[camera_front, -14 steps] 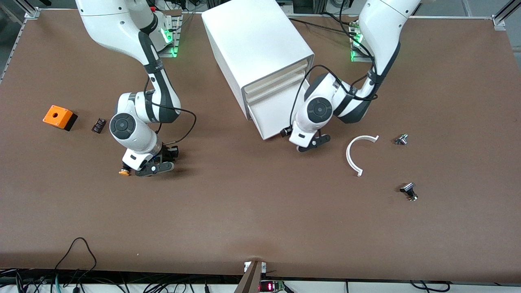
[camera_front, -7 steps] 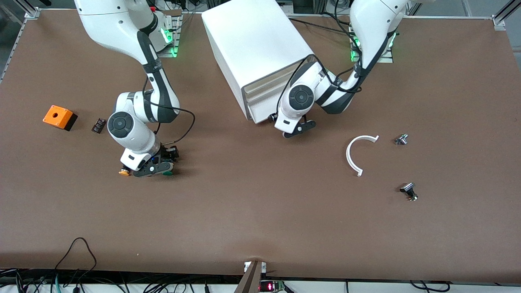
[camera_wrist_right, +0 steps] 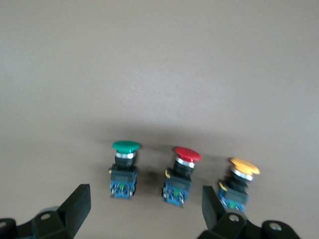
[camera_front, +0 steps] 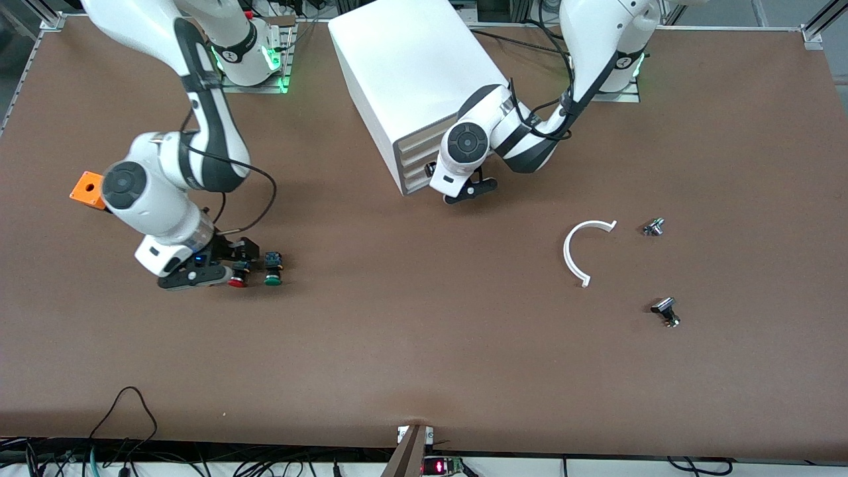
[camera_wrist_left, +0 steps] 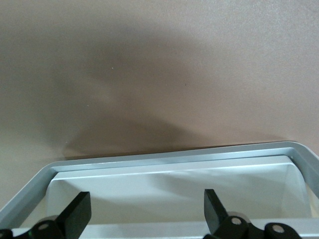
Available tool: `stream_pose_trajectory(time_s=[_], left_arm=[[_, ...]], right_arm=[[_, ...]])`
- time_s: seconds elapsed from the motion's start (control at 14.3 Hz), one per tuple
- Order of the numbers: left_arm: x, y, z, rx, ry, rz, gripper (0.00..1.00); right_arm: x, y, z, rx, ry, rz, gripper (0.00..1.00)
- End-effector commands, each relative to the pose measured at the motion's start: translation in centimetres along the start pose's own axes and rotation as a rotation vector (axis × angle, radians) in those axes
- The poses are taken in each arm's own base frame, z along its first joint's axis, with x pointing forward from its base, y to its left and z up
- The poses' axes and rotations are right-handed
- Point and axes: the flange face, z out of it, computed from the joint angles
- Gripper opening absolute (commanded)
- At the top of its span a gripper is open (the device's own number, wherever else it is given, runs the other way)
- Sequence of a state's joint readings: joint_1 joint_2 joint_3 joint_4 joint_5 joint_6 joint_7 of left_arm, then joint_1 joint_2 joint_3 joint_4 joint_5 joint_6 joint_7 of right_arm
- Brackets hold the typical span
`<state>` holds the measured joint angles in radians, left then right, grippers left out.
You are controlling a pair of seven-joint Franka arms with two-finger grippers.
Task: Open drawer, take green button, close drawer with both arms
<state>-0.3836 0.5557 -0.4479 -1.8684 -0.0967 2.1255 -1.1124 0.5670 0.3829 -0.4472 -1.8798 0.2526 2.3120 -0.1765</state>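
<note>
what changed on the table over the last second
The left gripper pushed the drawer in until it sat flush in the cabinet. The right gripper let go of the red button, leaving it on the table beside the green button, and drew off toward the right arm's end, fingers open. The white arc and the two small parts near it stayed put.
</note>
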Motion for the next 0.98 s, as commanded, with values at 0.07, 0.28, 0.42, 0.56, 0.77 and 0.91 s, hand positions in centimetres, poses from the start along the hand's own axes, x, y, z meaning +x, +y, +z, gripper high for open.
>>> stream_pose_trajectory(time_s=[0.07, 0.28, 0.42, 0.56, 0.77, 0.91], left_arm=[[-1.2, -0.5, -0.8, -0.001, -0.019, -0.015, 1.0], [-0.4, -0.7, -3.0, 0.002, -0.026, -0.025, 1.0], [2.3, -1.7, -6.6, -0.003, -0.041, -0.048, 1.0], [4.2, -2.2, -10.7, -0.01, -0.04, -0.064, 1.0], [6.8, -3.5, -14.7, -0.034, -0.039, -0.08, 1.0], [9.2, -5.8, -16.4, -0.03, -0.06, -0.03, 1.0]], right_arm=[[-0.1, 1.7, -6.8, 0.07, -0.044, 0.004, 0.99], [-0.5, 2.3, -11.4, 0.094, -0.088, -0.011, 0.99], [-0.1, 2.2, -15.8, 0.061, -0.117, -0.042, 0.99], [0.0, 2.2, -19.5, 0.014, -0.149, -0.064, 0.99], [-0.4, 2.6, -22.5, -0.068, -0.189, -0.035, 0.99], [-0.4, 2.4, -25.1, -0.082, -0.183, -0.022, 0.99]])
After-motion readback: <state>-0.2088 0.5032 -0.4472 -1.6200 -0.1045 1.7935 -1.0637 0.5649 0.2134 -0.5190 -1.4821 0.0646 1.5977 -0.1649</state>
